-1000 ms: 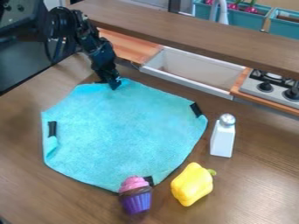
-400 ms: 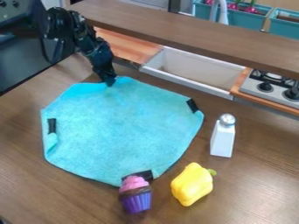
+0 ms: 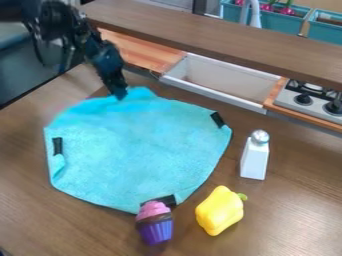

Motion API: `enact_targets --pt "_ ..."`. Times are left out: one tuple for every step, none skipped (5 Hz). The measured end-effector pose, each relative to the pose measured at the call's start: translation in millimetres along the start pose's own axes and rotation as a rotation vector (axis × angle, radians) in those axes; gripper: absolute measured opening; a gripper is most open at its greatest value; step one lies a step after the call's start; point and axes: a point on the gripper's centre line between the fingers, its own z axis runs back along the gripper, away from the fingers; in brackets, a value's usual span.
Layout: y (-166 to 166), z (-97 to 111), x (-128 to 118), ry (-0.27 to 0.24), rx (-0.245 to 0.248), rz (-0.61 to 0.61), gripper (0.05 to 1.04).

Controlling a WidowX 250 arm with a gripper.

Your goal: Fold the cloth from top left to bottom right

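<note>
One toy cupcake [image 3: 155, 231], pink top, brown band, ridged purple cup, near a yellow bell pepper [image 3: 220, 211] with green stem, lying on its side. One white shaker [image 3: 254, 159], silver cap, upright just beyond the pepper. All on a brown wood-grain table [image 3: 294, 200]. Behind: white sink basin [image 3: 220, 85] set in a lighter wooden counter [image 3: 143, 52]; stove [image 3: 287, 99] with black knobs [image 3: 303, 99]. Brown shelf [image 3: 220, 42] running across; teal planters [image 3: 276, 21] past it, beside a pale upright pipe [image 3: 255, 15].
</note>
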Motion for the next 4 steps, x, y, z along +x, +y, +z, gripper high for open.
enact_targets --pt "-21.6 29.7 6.2 -0.059 -0.002 -0.038 0.059" --pt "-51.7 35.7 0.6 -0.063 0.002 -0.099 0.059" --pt "-84.5 38.3 -12.5 -0.061 -0.01 -0.171 0.059" --pt "-114.2 49.0 -28.5 -0.08 -0.014 -0.233 0.059"
